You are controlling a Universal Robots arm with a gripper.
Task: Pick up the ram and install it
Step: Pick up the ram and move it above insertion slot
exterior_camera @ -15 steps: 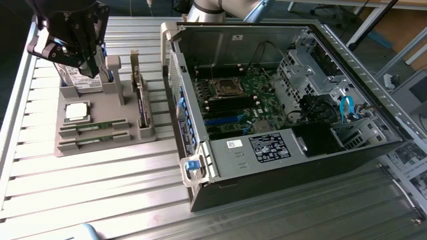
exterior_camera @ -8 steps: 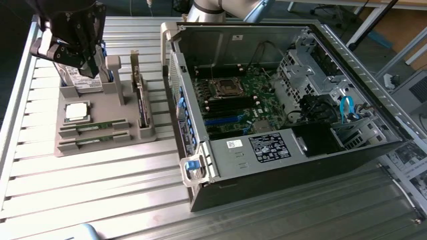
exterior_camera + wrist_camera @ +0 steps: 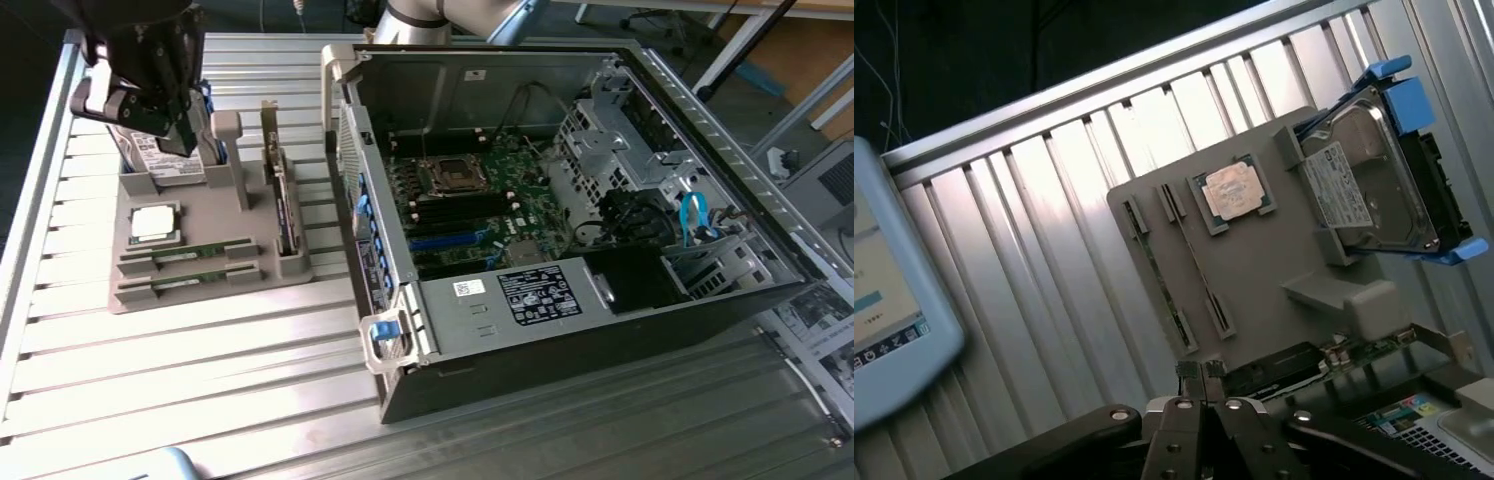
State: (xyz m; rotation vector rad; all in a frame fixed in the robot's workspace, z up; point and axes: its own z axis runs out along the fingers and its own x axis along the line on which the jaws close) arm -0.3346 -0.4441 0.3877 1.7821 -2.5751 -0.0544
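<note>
Two ram sticks lie edge-up in slots of a grey holder tray (image 3: 200, 215): one ram stick (image 3: 187, 251) nearer the CPU and another ram stick (image 3: 187, 280) at the tray's near edge. In the wrist view they are thin green strips, one ram stick (image 3: 1159, 280) beside the other ram stick (image 3: 1201, 268). My black gripper (image 3: 167, 120) hangs above the tray's far end, over the hard drive, well above the sticks. The gripper (image 3: 1199, 375) is shut, fingers pressed together with nothing between them.
On the same tray sit a silver CPU (image 3: 151, 222), a hard drive in blue rails (image 3: 1369, 190) and an upright expansion card (image 3: 280, 200). An open PC case (image 3: 561, 190) with its motherboard lies at the exterior view's right. A screen (image 3: 884, 300) stands past the slatted table's edge.
</note>
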